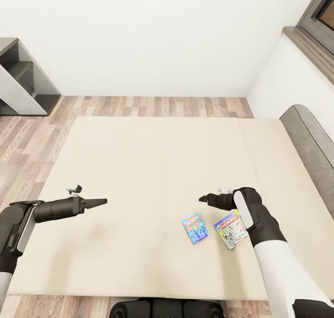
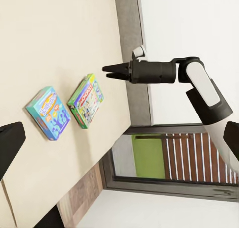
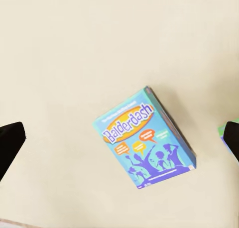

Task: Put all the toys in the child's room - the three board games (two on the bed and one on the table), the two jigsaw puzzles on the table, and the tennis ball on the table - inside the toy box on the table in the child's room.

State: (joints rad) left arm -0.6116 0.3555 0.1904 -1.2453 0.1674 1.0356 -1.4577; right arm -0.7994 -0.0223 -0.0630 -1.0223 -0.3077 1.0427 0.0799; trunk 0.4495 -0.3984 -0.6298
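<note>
- Nearest us, just inside the bed's (image 1: 139,160) near edge: two board games lying flat, side by side, toward the near right corner. The Balderdash box (image 1: 195,227) is on the left, the Monopoly box (image 1: 230,229) on the right, partly under our right forearm in the head view.
- Right end effector (image 1: 203,199) hovers over the bed just beyond both boxes, w/ nothing in it. Fingertips read as pinched together from the head and left wrist views, yet the right wrist view shows fingers far apart at the frame edges, so it's open.
- Left end effector (image 1: 103,200) hangs over the bed's left half, well apart from the games, empty, tips wide apart.
- Key relation: Balderdash sits nearly straight below the right end effector; its long axis runs diagonal to the fingers, so wrist prob needs a turn. Right arm is clearly nearer.
</note>
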